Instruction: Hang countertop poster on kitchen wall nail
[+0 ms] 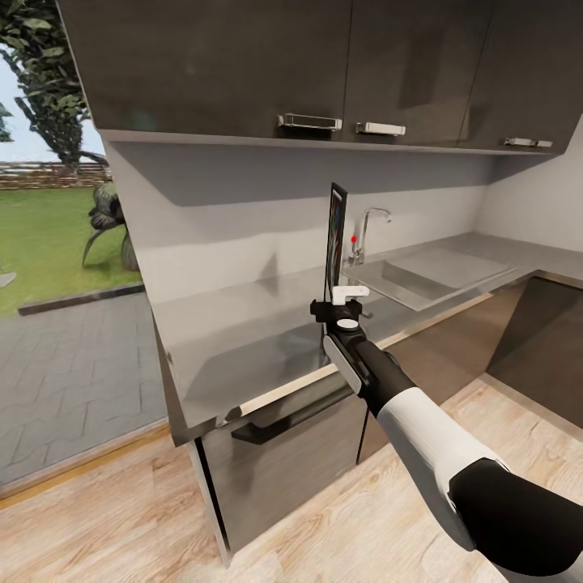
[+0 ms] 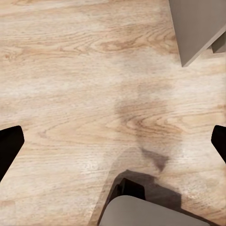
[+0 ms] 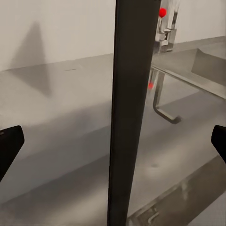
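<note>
Head high; wrists near floor (image 2: 70,70), countertop (image 3: 56,103).

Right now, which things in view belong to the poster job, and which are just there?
For the job:
- poster, edge-on and upright in front of the right gripper
- kitchen countertop

Just there:
- sink
- chrome tap
- upper cabinets
- wooden floor

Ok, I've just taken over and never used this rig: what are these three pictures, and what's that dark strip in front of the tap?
The big picture looks down from the robot's head over a grey countertop with a sink and tap. The other two come from cameras at each wrist. The right gripper reaches over the counter, and the poster stands upright at it, seen edge-on; that is the dark strip in the right wrist picture. Whether the fingers actually grip it is unclear. The left wrist camera faces the wooden floor.
</note>
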You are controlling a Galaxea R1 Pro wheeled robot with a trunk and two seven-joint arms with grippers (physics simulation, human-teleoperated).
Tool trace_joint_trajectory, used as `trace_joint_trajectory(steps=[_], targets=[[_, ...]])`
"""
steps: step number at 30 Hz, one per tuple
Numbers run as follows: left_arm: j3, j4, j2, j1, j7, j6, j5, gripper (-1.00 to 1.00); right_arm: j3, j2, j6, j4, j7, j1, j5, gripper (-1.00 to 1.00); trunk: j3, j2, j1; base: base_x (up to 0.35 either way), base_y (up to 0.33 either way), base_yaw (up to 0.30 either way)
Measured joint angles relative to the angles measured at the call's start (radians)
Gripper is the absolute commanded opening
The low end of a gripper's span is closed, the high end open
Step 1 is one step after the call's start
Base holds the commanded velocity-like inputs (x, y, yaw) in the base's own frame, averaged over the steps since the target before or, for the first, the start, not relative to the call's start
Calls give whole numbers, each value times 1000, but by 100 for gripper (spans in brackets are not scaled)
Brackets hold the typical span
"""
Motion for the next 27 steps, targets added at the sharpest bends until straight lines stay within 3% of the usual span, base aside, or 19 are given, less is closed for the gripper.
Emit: trace_joint_trajectory(steps=[27], targets=[[0,0,0,0,0,0,0,100,-1,0,0,1,0,0,1,100,0,0,0,-39,0,0]])
